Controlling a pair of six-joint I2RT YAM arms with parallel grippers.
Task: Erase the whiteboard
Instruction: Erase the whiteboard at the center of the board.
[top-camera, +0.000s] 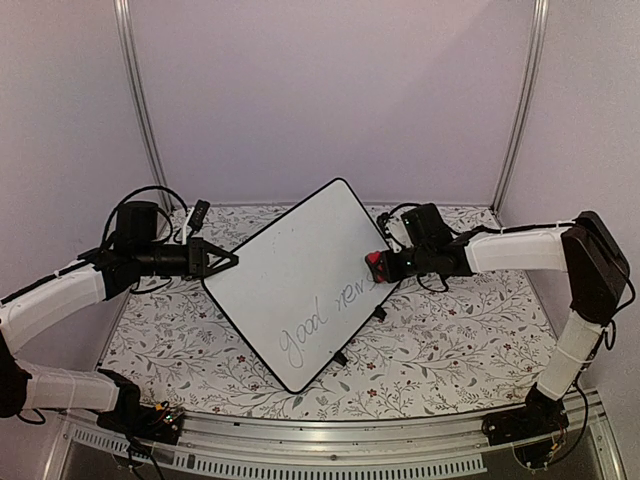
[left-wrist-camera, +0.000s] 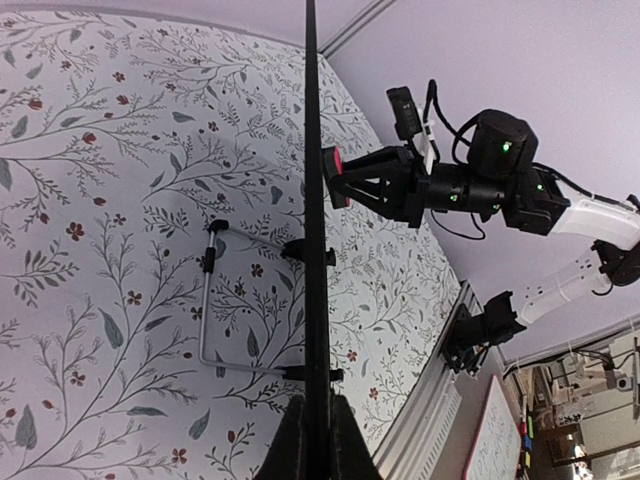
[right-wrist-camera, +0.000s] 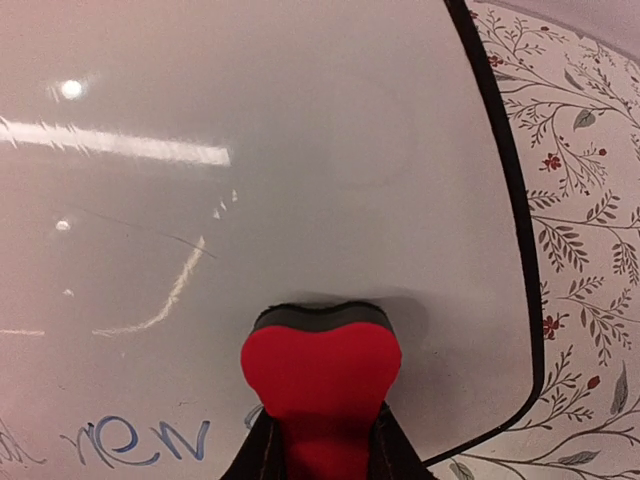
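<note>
The whiteboard (top-camera: 290, 285) stands tilted on the table, with grey handwriting (top-camera: 325, 312) across its lower right part. My left gripper (top-camera: 230, 262) is shut on the board's left edge. In the left wrist view the board (left-wrist-camera: 314, 200) shows edge-on as a black line that runs down between the fingers (left-wrist-camera: 292, 450). My right gripper (top-camera: 383, 266) is shut on a red eraser (top-camera: 373, 264), whose dark felt face presses on the board near its right edge. In the right wrist view the eraser (right-wrist-camera: 320, 370) sits just right of the blue-grey word (right-wrist-camera: 140, 442) on the glossy surface (right-wrist-camera: 300, 150).
A floral cloth (top-camera: 450, 340) covers the table. The board's wire stand (left-wrist-camera: 205, 310) and small black feet (top-camera: 340, 357) rest on it behind and below the board. An aluminium rail (top-camera: 350, 440) runs along the near edge. Metal posts (top-camera: 140, 100) flank the back wall.
</note>
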